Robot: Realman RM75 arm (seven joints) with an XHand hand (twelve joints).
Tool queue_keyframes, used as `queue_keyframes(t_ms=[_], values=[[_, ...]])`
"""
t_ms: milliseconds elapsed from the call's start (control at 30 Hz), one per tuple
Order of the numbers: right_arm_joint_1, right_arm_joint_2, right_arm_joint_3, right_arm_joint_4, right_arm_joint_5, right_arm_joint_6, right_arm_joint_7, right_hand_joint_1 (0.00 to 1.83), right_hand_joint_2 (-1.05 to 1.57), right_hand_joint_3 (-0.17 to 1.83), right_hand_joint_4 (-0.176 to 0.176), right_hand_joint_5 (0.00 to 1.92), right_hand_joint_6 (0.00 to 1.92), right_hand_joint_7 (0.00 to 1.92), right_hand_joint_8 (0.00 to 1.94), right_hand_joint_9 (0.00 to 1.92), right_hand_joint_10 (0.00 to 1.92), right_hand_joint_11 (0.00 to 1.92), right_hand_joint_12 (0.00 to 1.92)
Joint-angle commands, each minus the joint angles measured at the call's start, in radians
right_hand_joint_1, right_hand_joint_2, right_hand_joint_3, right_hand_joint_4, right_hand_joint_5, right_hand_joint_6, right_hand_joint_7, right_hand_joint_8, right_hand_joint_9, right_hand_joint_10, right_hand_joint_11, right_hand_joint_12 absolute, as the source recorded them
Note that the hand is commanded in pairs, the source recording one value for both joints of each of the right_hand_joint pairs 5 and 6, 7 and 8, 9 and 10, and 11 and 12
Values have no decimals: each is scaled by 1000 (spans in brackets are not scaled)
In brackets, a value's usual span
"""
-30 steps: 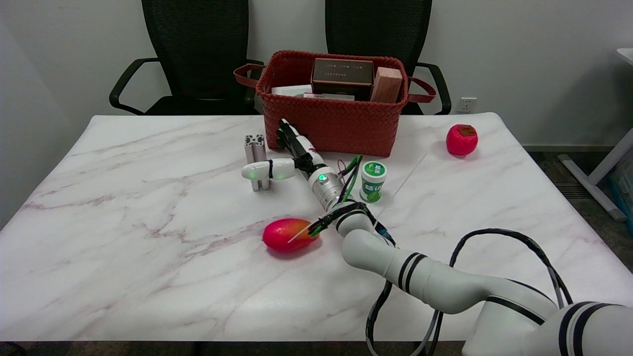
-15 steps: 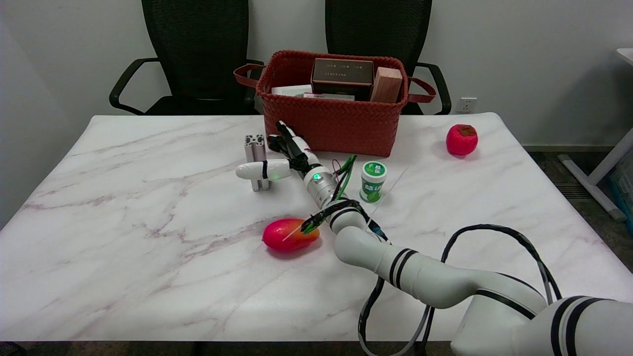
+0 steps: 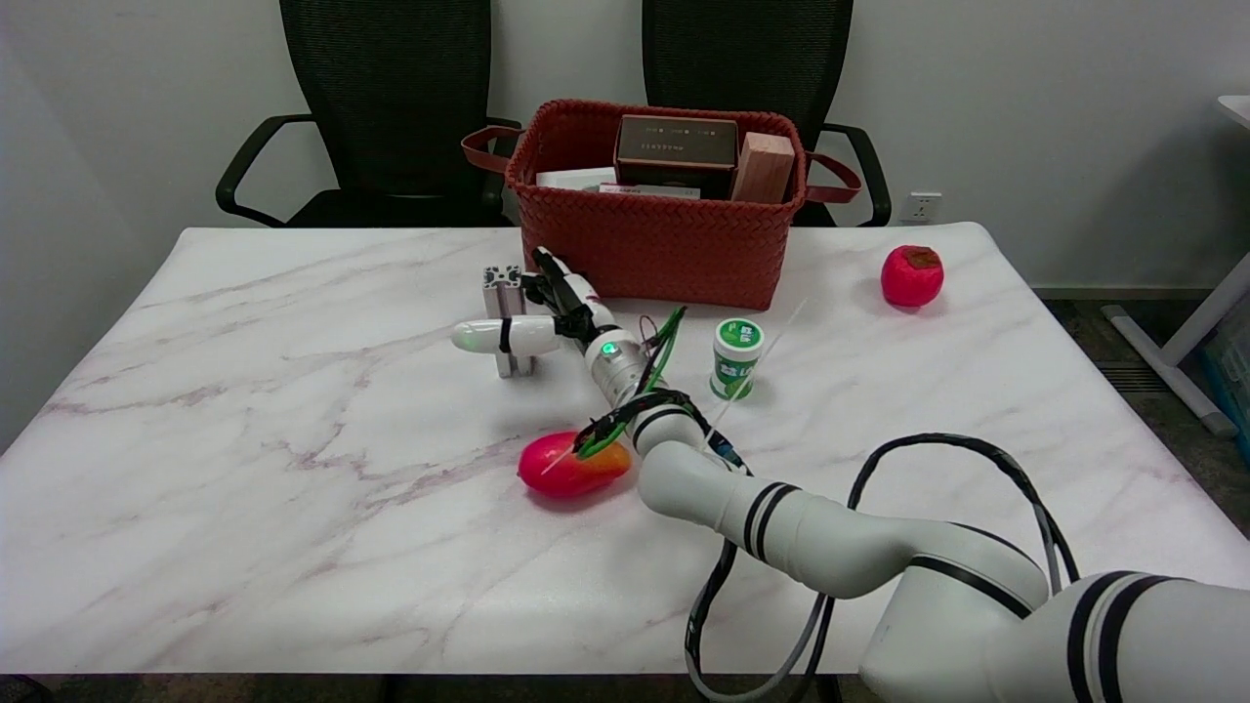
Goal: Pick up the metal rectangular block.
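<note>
While your right hand (image 3: 542,312) sits up at centre-left of the head view, the metal rectangular block (image 3: 507,317) stands upright on the marble table (image 3: 244,439), just left of the red woven basket (image 3: 659,229). Your hand is right at the block: white thumb (image 3: 498,336) crosses in front of its lower half, tip poking out past its left edge, and the dark fingers (image 3: 549,278) reach round the block's right/back side near its top. Hand looks half-closed around the block w/ thumb and fingers on opposite sides, but you can't tell from this angle whether they're actually pressing it or just alongside. Block's base is on the table, not lifted.

Your right arm (image 3: 830,542) comes in from the lower right of the frame, w/ black cable looping beside it and green wires at the wrist.

Other stuff: a red-yellow mango (image 3: 568,467) lies just below the wrist at frame centre, partly hidden by the forearm. A green-and-white canister (image 3: 736,357) stands right of the wrist, apart from it. A red apple-like fruit (image 3: 912,275) sits at upper right of the table, well apart. Basket holds a dark box (image 3: 676,146), a wooden block (image 3: 763,166) and some flat white items. Two black chairs (image 3: 386,98) stand behind the table.
</note>
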Motion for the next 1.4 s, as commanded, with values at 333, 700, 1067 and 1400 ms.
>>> queue_keyframes(t_ms=[333, 700, 1067, 1400], values=[[65, -66, 6, -99, 2, 3, 1, 1072, 314, 163, 0, 110, 110, 308, 308, 268, 268, 33, 33], [72, -91, 7, -124, 2, 0, 4, 1062, 285, 196, 0, 100, 100, 386, 386, 269, 269, 34, 34], [74, -96, 8, -134, 33, -23, 12, 1054, 308, 156, 0, 120, 120, 531, 531, 292, 292, 29, 29], [79, -104, 8, -181, 83, -34, 13, 1014, 369, 187, 0, 118, 118, 618, 618, 345, 345, 54, 54]])
